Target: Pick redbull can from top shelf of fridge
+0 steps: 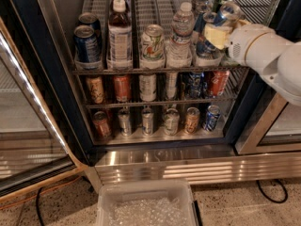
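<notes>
The fridge (56, 74) stands open with its glass door swung out to the left. At the top shelf (141, 70), the slim blue-and-silver redbull can (205, 45) is held in my gripper, lifted and tilted above the right lane, just right of a water bottle (180, 36). My gripper (214, 35), with a yellowish tip, reaches in from the right on a white arm (270, 55). It grips the redbull can and hides its middle. Green cans (225, 7) stand behind it.
The top shelf also holds wider dark-blue cans (87, 42), a dark bottle (119, 32) and a pale green can (152, 42). Two lower racks hold small cans (146, 86). A clear bin (146, 204) sits on the floor in front of the ribbed steel base (188, 166).
</notes>
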`<move>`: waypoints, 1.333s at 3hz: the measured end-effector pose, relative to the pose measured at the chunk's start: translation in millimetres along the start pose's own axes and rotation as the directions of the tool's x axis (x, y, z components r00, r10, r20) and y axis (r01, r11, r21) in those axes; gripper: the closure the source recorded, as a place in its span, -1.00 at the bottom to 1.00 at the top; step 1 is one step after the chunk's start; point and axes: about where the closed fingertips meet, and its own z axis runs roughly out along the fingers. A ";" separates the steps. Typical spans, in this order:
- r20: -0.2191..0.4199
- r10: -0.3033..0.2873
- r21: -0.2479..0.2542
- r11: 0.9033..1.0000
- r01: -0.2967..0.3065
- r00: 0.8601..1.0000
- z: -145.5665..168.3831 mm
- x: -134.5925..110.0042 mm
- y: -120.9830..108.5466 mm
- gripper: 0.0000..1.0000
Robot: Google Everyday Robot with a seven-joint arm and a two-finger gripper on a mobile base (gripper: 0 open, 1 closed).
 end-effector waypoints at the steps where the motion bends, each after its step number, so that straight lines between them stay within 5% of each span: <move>1: 0.024 -0.003 -0.041 0.999 0.004 1.000 -14.0 -23.1 -0.8 1.00; 3: -0.055 -0.077 -0.166 0.984 0.067 0.996 -67.6 -42.6 -11.5 1.00; 4: -0.085 -0.085 -0.234 0.970 0.063 0.993 -71.1 -34.2 5.8 1.00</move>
